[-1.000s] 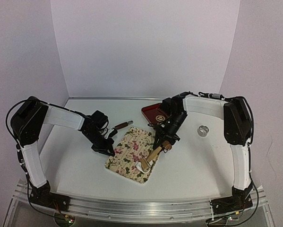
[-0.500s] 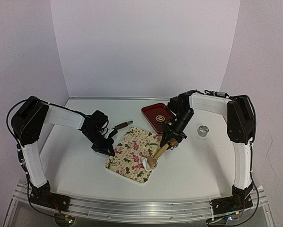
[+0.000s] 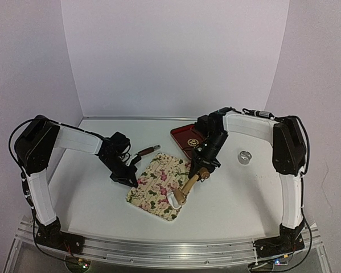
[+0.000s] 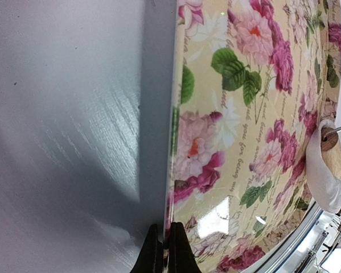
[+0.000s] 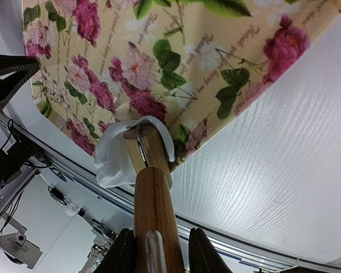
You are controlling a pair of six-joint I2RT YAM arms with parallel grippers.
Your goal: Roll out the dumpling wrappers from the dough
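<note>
Wooden roller [image 5: 153, 193] gripped by right tool [image 5: 161, 250], white wrapper [image 5: 110, 159] draped on; left tool [image 4: 165, 250] pinches floral mat [image 4: 244, 114].

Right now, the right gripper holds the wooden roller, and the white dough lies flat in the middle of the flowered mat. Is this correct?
Not quite: the dough does not lie flat in the middle. It is draped around the end of the roller, by the edge of the mat, as the right wrist view shows. The right gripper does hold the roller.
</note>
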